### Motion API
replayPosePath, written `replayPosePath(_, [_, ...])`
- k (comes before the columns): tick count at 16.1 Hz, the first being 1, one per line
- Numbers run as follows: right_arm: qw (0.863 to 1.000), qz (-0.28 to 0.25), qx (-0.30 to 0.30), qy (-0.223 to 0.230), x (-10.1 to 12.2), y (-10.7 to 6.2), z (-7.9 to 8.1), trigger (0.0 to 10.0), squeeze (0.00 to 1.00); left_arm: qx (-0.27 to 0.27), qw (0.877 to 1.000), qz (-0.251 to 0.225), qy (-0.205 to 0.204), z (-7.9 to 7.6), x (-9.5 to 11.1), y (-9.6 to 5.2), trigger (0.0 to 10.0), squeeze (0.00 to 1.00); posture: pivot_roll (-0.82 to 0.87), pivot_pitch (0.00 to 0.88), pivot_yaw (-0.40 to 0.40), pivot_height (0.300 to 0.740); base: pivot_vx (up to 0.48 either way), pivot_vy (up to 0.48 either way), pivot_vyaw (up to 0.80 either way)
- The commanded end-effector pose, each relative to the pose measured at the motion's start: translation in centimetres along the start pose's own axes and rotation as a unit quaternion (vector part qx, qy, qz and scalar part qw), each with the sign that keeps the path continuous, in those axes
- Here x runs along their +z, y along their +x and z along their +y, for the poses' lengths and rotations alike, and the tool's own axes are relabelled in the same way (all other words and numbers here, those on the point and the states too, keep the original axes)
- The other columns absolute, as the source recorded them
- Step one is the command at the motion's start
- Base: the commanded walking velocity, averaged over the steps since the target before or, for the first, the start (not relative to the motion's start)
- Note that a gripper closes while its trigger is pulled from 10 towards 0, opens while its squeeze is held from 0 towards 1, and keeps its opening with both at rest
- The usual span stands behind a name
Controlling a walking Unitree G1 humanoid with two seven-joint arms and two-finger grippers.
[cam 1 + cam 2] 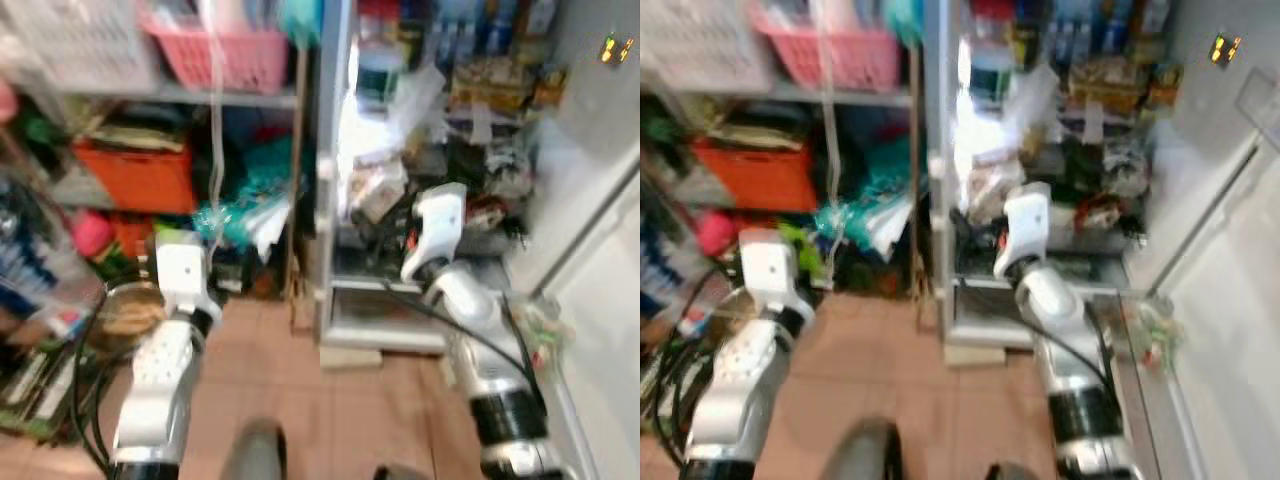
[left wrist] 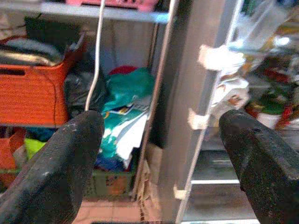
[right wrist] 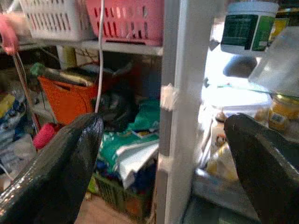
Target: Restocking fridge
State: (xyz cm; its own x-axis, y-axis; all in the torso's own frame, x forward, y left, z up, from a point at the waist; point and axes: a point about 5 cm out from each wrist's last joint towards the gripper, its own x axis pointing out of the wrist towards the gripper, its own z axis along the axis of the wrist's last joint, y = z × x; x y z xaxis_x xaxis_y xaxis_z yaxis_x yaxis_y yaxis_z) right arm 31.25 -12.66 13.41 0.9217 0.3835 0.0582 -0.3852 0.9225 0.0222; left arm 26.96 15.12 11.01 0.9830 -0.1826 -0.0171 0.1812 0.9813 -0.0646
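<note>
The fridge [image 1: 440, 150] stands open ahead and to the right, its lit shelves crammed with bags, jars and bottles, its door [image 1: 600, 250] swung out along the right side. The head views are blurred.

The right pincer [image 3: 163, 154] is raised at the fridge's left front edge, its two black fingers [image 3: 60, 163] spread wide apart with nothing between them. Between the fingers runs the grey upright side wall of the fridge [image 3: 180, 93]; beyond it sit a white tub with a green label [image 3: 247, 25] on an upper fridge shelf and a yellow-lidded jar [image 3: 280, 112] lower down.

The left pincer [image 2: 159, 154] is also held up, nearer the storage shelves [image 1: 230, 95] left of the fridge, its fingers [image 2: 56, 158] likewise wide open and empty. It faces the same grey fridge side [image 2: 191, 93].

On the storage shelves a pink basket [image 1: 225, 50] sits on the top board beside a white basket [image 3: 58, 18], an orange crate [image 1: 135, 175] on the board below, and green and white bags [image 2: 126, 112] piled at the bottom. The floor [image 1: 300, 400] is of reddish tiles.
</note>
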Motion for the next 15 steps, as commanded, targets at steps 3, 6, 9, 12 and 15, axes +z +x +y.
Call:
replayPosePath(3, [1.0, -0.004, -0.004, -0.002, 0.26, 0.12, -0.19, 10.0, 0.0, -0.004, 1.0, -0.011, 0.007, -0.27, 0.6, 0.31, 10.0, 0.0, 0.09, 0.007, -0.019, 0.74, -0.3, 0.0, 0.0])
replayPosePath(6, [1.0, -0.004, -0.005, -0.001, 0.22, 0.18, -0.21, 10.0, 0.0, -0.004, 1.0, -0.011, 0.008, -0.3, 0.64, 0.39, 10.0, 0.0, 0.09, 0.007, -0.018, 0.74, -0.296, 0.0, 0.0])
replayPosePath(9, [1.0, -0.002, -0.008, -0.002, 0.13, 0.12, -0.28, 10.0, 0.0, -0.004, 1.0, -0.01, 0.008, -0.25, 0.58, 0.42, 10.0, 0.0, 0.08, 0.008, -0.018, 0.74, -0.292, 0.0, 0.0])
replayPosePath(12, [1.0, -0.002, -0.01, -0.003, 0.1, 0.05, -0.37, 10.0, 0.0, -0.004, 1.0, -0.009, 0.009, -0.22, 0.56, 0.42, 10.0, 0.0, 0.08, 0.009, -0.016, 0.74, -0.284, 0.0, 0.0])
replayPosePath(15, [1.0, 0.004, -0.022, -0.007, -0.12, -0.24, -0.79, 10.0, 0.0, -0.004, 1.0, -0.009, 0.009, -0.22, 0.49, 0.32, 10.0, 0.0, 0.08, 0.017, -0.015, 0.74, -0.285, 0.0, -0.41])
